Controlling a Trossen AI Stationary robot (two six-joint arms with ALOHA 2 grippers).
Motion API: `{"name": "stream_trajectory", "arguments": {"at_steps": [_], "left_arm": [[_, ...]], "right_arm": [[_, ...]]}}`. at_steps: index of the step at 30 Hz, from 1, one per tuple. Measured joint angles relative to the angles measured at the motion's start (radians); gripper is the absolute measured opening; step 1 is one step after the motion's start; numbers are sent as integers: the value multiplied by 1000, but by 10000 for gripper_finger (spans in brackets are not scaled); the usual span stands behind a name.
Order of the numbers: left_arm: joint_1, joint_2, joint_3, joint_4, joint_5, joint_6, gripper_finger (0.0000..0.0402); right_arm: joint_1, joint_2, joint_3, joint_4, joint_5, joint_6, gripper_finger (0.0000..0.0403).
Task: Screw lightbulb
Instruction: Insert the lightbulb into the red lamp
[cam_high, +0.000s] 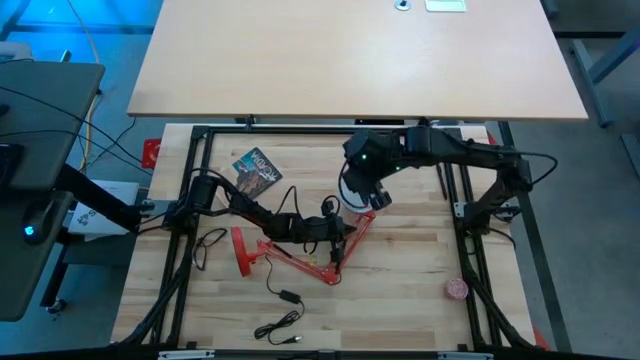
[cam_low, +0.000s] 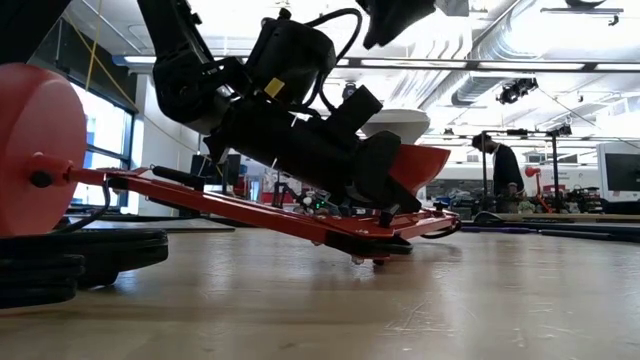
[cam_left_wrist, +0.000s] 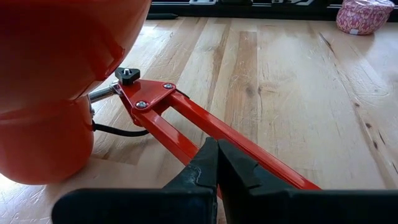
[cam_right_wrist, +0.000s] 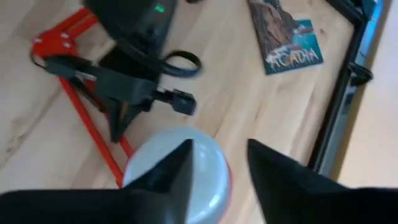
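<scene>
I have the left gripper (cam_left_wrist: 216, 163) closed on the red lamp arm (cam_left_wrist: 205, 127), pinning it down on the table (cam_high: 400, 300) close to the hinge bracket (cam_left_wrist: 149, 96). From the left wrist view the fingers meet over the bar with no gap. The lamp's red shade (cam_left_wrist: 56, 74) sits just beside that grip.

The right gripper (cam_right_wrist: 217, 165) hangs directly above the shade end, its fingers standing apart with nothing between them. Below the fingers I see a white rounded dome (cam_right_wrist: 180, 168) with a red rim at its edge. I judge this is the lightbulb seated in the shade, though I cannot tell how deep the thread has gone.

In the low view a white dome (cam_low: 395, 125) shows just above the shade lip.

Judgement: bulb is in the socket and released, so the bulk of the work looks done. What remains, if anything, is a further twist to tighten it, then backing both arms off. A card (cam_high: 257, 170) and the black cord (cam_high: 280, 300) lie clear of the work.
</scene>
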Motion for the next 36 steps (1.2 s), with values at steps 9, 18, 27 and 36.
{"name": "stream_trajectory", "arguments": {"at_steps": [9, 18, 27, 36], "left_arm": [[-4, 0, 0, 0, -4, 0, 0], [-21, 0, 0, 1, -3, 0, 0], [-28, 0, 0, -1, 4, -1, 0], [-28, 0, 0, 2, 26, -3, 0]], "right_arm": [[45, 8, -49, -160, -5, -19, 234], [43, 141, 7, -203, 145, -19, 232], [58, 138, 88, -309, 49, 46, 232], [99, 185, 90, -291, 84, 39, 231]]}}
